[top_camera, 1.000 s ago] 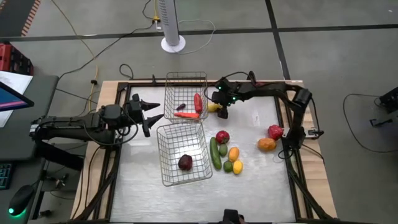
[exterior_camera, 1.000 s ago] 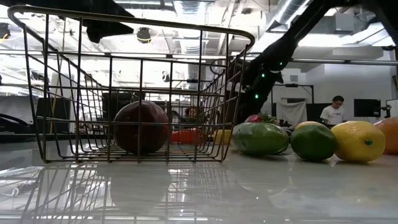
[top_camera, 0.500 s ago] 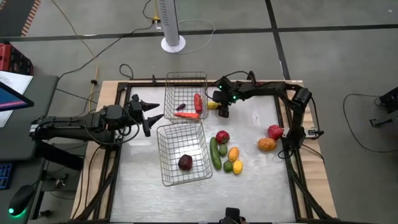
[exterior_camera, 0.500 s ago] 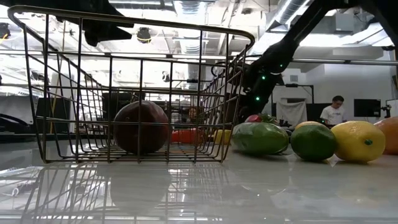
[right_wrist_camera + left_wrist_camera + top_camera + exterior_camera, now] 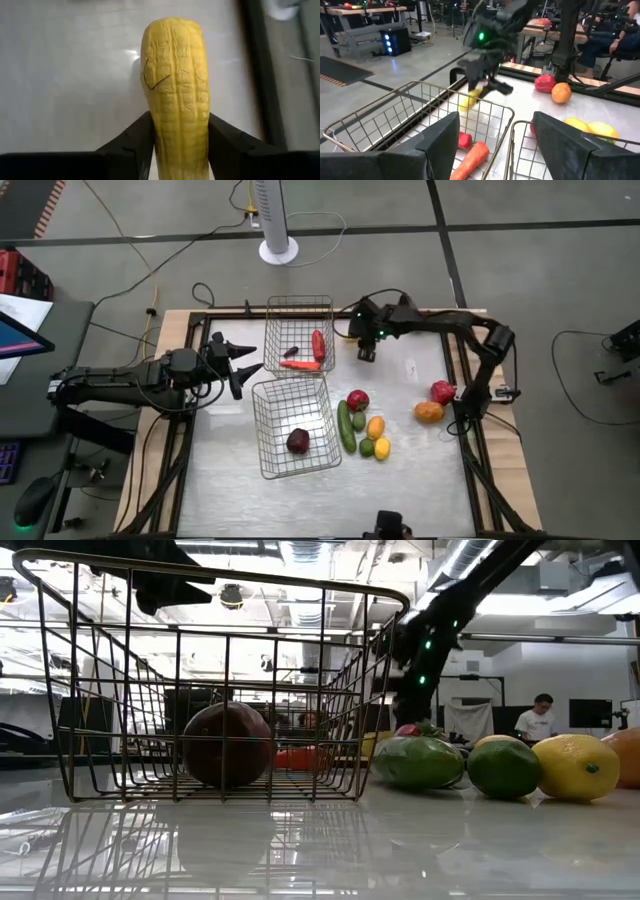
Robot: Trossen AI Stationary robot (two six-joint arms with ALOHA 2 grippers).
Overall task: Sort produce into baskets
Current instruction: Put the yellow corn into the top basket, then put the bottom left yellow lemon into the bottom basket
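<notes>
My right gripper [image 5: 366,352] is shut on a yellow corn cob [image 5: 175,75] just right of the far wire basket [image 5: 298,308]; the cob also shows in the left wrist view [image 5: 468,99]. That basket holds a red chilli [image 5: 318,343], a carrot [image 5: 300,364] and a small dark piece [image 5: 291,352]. The near basket [image 5: 290,395] holds a dark red round fruit [image 5: 298,441]. My left gripper [image 5: 246,356] is open and empty, left of both baskets. My right gripper pinches the corn cob by its two sides [image 5: 155,135] between its two fingers [image 5: 227,142]. The fingers point down from above and lie across the cob. The cob is held roughly level between them, its free end out to the side, lifted clear.
Loose produce lies right of the near basket: a red round fruit [image 5: 357,400], a cucumber [image 5: 346,425], an orange piece [image 5: 375,427], a lime [image 5: 367,447], a lemon [image 5: 382,448]. A red pepper [image 5: 442,391] and an orange fruit [image 5: 429,412] lie near the right edge.
My right gripper has risen and gone a little toward the table's right and far edges, shut on the corn cob. The cob has been lifted off the table beside the far basket.
</notes>
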